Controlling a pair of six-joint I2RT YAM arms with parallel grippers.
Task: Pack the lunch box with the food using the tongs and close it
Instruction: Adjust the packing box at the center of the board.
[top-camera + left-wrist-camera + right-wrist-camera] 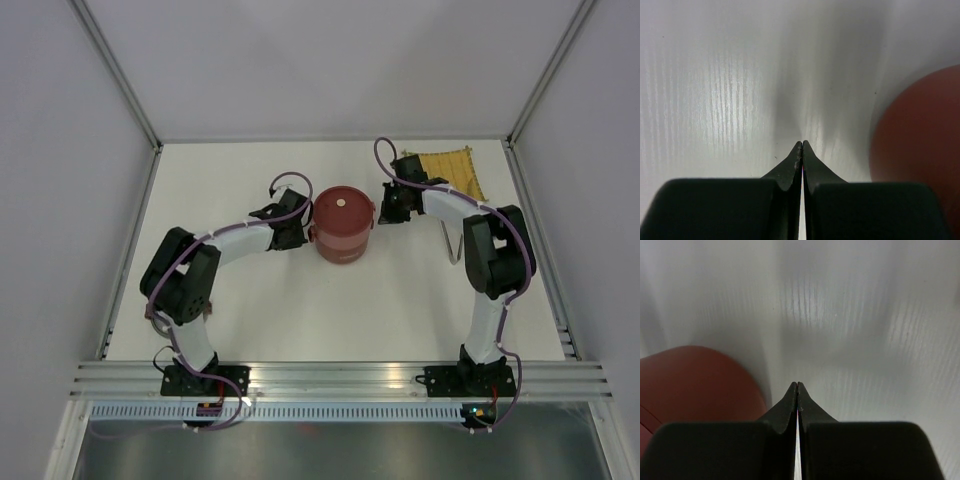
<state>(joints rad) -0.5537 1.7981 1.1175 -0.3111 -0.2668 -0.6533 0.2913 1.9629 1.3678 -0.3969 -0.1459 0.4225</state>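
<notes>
Box (342, 225) is hemmed sideways by left gripper (802, 146) and right gripper (797, 385), mat (447, 172) and tongs (454, 258) clutter the right side, table (330, 310) open before and behind box.

Left arm (230, 245) and right arm (470, 215) bend inward, elbows out; left fingers (790, 172) and right fingers (785, 410) pressed together, empty.

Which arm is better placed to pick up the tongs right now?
Right. The tongs lie on the table right of the lunch box, on the right gripper's side; the left gripper sits across the box from them. Both grippers are shut, so the right would need to open first.
</notes>
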